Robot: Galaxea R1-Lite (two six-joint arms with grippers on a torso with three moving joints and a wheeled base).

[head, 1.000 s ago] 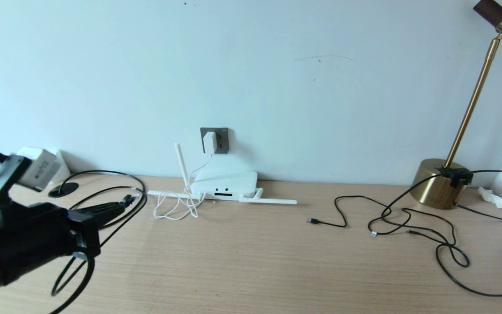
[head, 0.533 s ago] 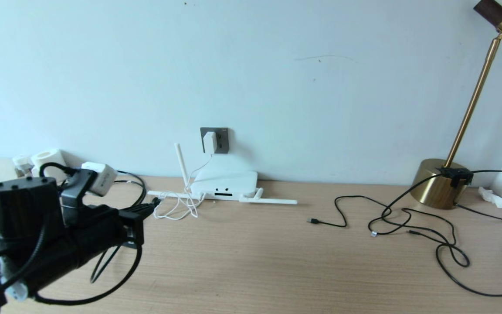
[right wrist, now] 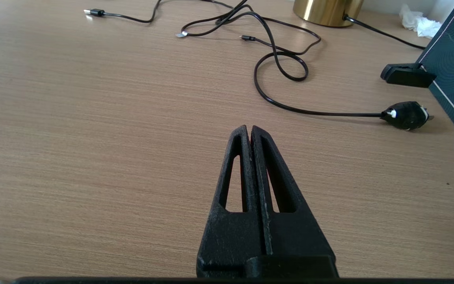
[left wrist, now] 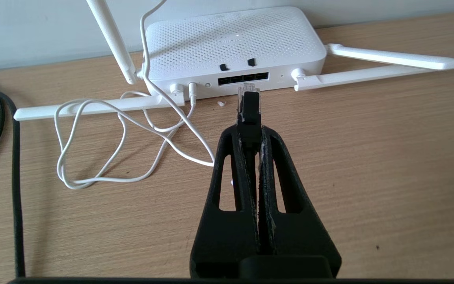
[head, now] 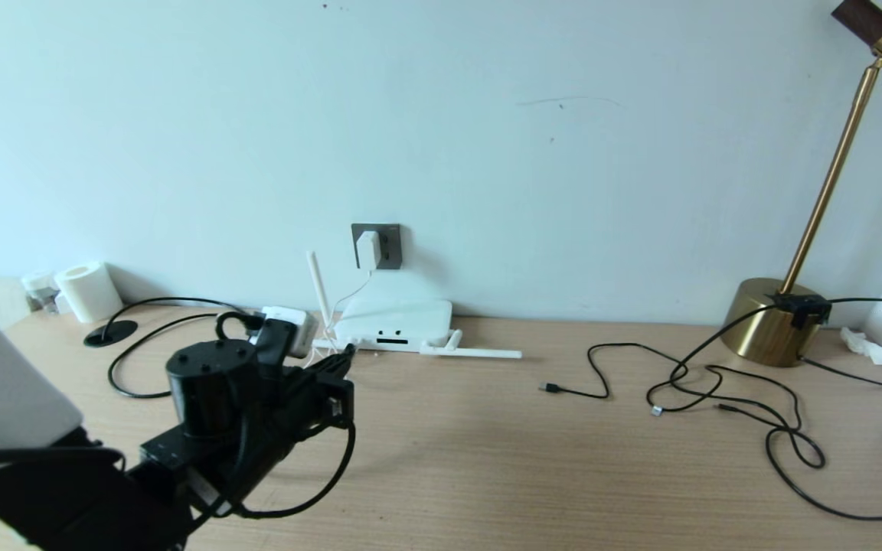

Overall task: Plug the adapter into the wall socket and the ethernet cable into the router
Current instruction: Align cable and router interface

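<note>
The white adapter (head: 368,250) sits in the dark grey wall socket (head: 389,246), and its thin white cord (left wrist: 105,146) runs down to the router (head: 395,321). The router (left wrist: 235,43) lies flat against the wall with its antennas spread out. My left gripper (left wrist: 249,132) is shut on the ethernet cable's connector (left wrist: 248,104). The clear tip points at the row of dark ports (left wrist: 243,80) and stops just short of them. In the head view the left gripper (head: 343,356) is low over the table in front of the router. My right gripper (right wrist: 248,128) is shut and empty over bare table.
A brass lamp base (head: 766,321) stands at the back right, with thin black cords (head: 717,383) sprawled in front of it. A black plug (right wrist: 406,115) and a dark box (right wrist: 453,67) lie near the right gripper. A paper roll (head: 89,291) stands at the back left.
My left arm has swung from the table's left side towards the router, carrying the connector up to the ports. The right gripper has not moved.
</note>
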